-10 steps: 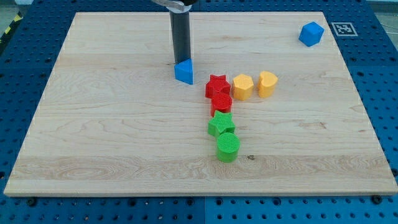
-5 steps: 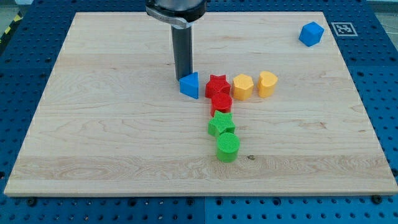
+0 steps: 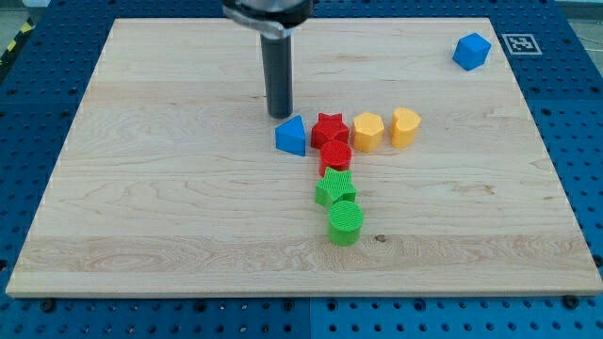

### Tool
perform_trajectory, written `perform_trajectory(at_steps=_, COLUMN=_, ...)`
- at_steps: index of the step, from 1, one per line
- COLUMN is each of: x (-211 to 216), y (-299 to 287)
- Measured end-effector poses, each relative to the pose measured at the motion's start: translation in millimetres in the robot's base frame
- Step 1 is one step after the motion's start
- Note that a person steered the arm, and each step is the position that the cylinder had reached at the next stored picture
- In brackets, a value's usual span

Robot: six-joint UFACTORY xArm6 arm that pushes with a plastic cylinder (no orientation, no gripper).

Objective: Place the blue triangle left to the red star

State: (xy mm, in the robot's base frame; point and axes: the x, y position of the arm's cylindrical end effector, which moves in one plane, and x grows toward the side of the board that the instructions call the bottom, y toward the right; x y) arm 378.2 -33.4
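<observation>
Blue triangle [image 3: 291, 137] sat just left of the red star [image 3: 329, 127], nearly touching; placement looked done. My tip [image 3: 280, 114] stood just behind the triangle, apart from it. No hand on this rig, so no grip state.

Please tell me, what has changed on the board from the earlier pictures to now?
The blue triangle moved down and right, and now sits just left of the red star. My tip followed it and now stands just behind it, apart. All other blocks stayed in place.
</observation>
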Motion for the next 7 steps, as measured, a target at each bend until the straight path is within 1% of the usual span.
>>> perform_trajectory(at_steps=1, x=-9.1, y=0.0)
perform_trajectory(at_steps=2, x=-9.2, y=3.7)
perform_trajectory(at_steps=5, x=-9.3, y=49.3)
perform_trajectory(at_steps=7, x=-13.6, y=52.9)
